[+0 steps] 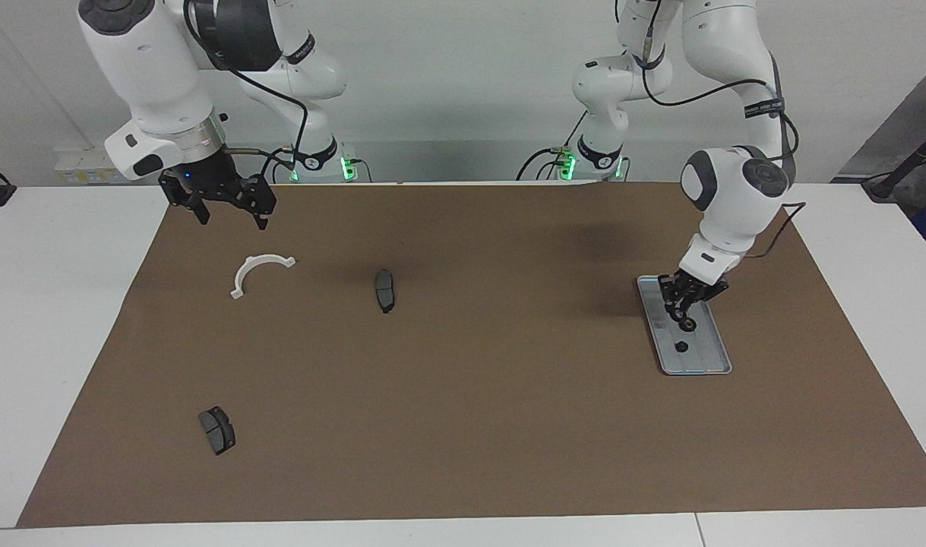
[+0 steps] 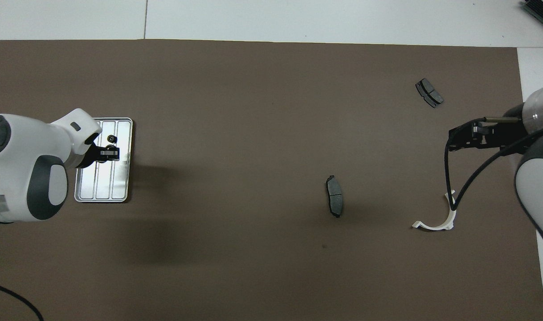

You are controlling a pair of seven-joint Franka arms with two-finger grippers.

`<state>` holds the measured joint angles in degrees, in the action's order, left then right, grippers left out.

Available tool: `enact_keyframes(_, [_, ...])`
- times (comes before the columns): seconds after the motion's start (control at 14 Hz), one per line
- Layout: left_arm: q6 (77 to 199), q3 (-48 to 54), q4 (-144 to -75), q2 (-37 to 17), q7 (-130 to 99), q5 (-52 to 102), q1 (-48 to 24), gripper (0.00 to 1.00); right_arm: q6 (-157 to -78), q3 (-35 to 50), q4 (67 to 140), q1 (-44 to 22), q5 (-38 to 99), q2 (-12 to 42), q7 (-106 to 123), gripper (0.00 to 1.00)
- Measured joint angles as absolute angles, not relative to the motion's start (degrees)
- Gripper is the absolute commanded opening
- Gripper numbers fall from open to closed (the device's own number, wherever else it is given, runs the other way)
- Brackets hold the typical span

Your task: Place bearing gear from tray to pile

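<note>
Silver tray [image 1: 717,357] lengthwise away from robots

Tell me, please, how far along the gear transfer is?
Done: nothing; no gear lies by the white bracket yet. In hand: the left gripper, shut, appears to hold a gear over the tray. Left: carrying it across, then the two gears lying in the tray. The right gripper waits open.
</note>
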<state>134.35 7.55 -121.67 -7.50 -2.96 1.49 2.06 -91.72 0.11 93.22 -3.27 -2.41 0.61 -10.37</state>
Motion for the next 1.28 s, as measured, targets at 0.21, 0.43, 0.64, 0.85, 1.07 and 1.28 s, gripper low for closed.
enact_keyframes(0.21, [134.03,7.98,-121.36,-8.46,-18.38,1.49,-9.3,0.0,-91.72,0.11,93.22,-3.27,-2.41,0.61,-10.37,1.0])
enact_keyframes(0.43, [136.79,8.23,-122.41,-9.28,-33.09,1.48,-20.51,0.06,-91.72,0.11,93.22,-3.27,-2.41,0.61,-10.37,1.0])
enact_keyframes(0.64, [142.19,8.22,-122.81,-11.62,-40.97,1.48,-28.79,0.29,-91.72,0.11,93.22,-3.27,-2.41,0.61,-10.37,1.0])
enact_keyframes(0.85, [146.47,8.15,-122.75,-14.06,-43.34,1.48,-31.2,1.0,-91.72,0.11,93.22,-3.27,-2.41,0.61,-10.37,1.0])
enact_keyframes(1.07, [146.86,7.22,-121.26,-14.26,-43.41,1.49,-30.91,1.0,-91.72,0.11,93.22,-3.29,-2.41,0.61,-10.37,1.0])
enact_keyframes(1.28, [141.21,6.53,-116.31,-13.87,-42.89,1.48,-26.27,1.0,-91.72,0.22,93.23,-3.74,-2.36,0.61,-10.35,1.0])
